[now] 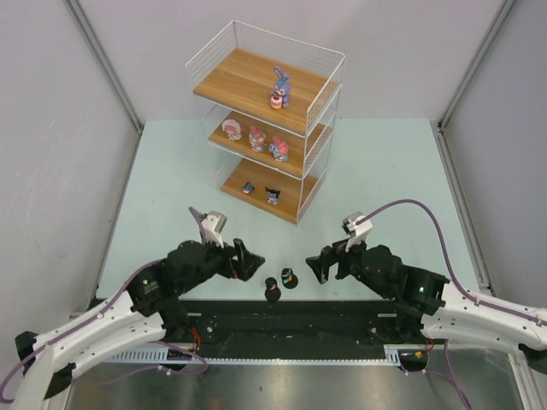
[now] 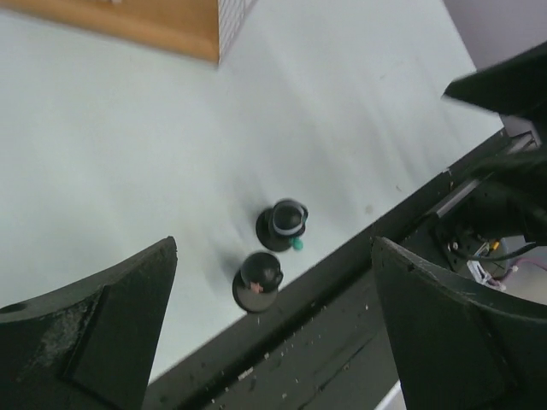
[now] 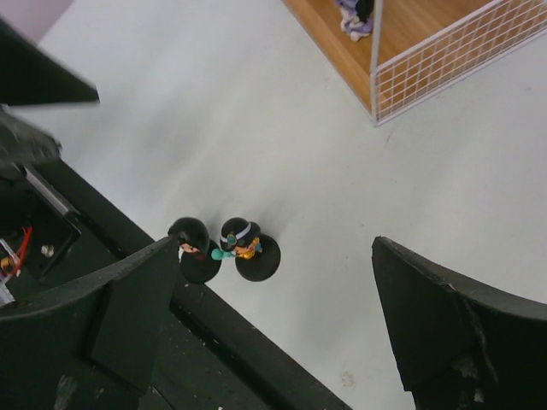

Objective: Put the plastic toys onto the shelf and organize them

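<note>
"Wooden boards in white wire: where does the shelf [image 1: 235, 81] stand, and what is on it?"

"At the far side of my pale green table [image 1: 385, 171], well apart from both my hands. The purple-blue bunny [image 1: 279, 88] stands upright on the top board. Three pink-and-white figures [image 1: 256, 137] stand in a row on the middle board. Two smaller toys [image 1: 273, 195] sit on the bottom board, too small for me to make out in detail."

"And the toys off the shelf?"

"Two dark-haired figures [image 1: 288, 278] on round black bases stand upright on the table, just beside each other, close to the black rail [image 1: 342, 312] along my near edge. The headband figure [image 3: 242, 241], with a bit of teal at its front, is a little farther from the rail. The plain one [image 3: 193, 243] stands nearer to it."

"Your hands?"

"My left gripper [image 1: 248, 259] hangs just to the left of that pair and my right gripper [image 1: 318, 263] just to the right, so the pair lies between them. Both are spread wide. In the left wrist view my fingers [image 2: 102, 342] stand far apart at the sides, with the two figures down on the table between them. The right wrist view shows the same, with those fingers [image 3: 453, 325] equally wide. Neither hand touches a toy."
</note>
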Tool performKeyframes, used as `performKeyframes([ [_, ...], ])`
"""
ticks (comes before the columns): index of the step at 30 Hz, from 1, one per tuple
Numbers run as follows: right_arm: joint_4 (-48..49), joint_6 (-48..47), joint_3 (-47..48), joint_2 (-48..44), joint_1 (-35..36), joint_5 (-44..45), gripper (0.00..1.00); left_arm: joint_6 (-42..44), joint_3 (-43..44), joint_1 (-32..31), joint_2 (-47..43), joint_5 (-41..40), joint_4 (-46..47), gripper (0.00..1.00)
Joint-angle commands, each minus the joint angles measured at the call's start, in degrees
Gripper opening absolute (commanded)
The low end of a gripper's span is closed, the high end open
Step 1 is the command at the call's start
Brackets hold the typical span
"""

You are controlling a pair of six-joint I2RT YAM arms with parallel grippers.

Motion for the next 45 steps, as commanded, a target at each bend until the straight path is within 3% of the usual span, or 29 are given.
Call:
performKeyframes([
  [1, -0.77, 2.55, 0.69, -3.39, -1.58, 3.10, 1.00, -13.82, -5.29, -9.04, -4.77, -14.40, -0.57, 1.00],
  [7, -3.32, 3.60, 0.69, -5.68, -4.05, 2.22, 1.00, -21.55, -7.40, -20.55, 3.65, -22.04, 5.50, 1.00],
  [12, -4.90, 4.57, 0.52, -7.43, -4.22, 2.39, 1.00, -32.78, -3.98, -29.42, 15.24, -30.31, -0.02, 0.99],
  [15, -5.79, 4.92, 0.43, -8.57, -4.23, 2.66, 1.00, -38.59, -3.54, -31.19, 18.86, -33.04, -2.40, 0.95],
  [18, -6.05, 4.75, 0.43, -9.10, -4.31, 2.48, 1.00, -42.64, -4.15, -31.73, 20.71, -34.10, -3.37, 0.87],
  [29, -6.23, 4.66, 0.25, -9.19, -4.93, 2.39, 1.00, -44.24, -5.30, -32.08, 24.49, -34.11, 1.55, 0.67],
  [45, -6.84, 4.66, -0.10, -9.99, -5.98, 1.78, 1.00, -46.26, -0.29, -33.31, 32.32, -36.56, -2.67, 0.65],
])
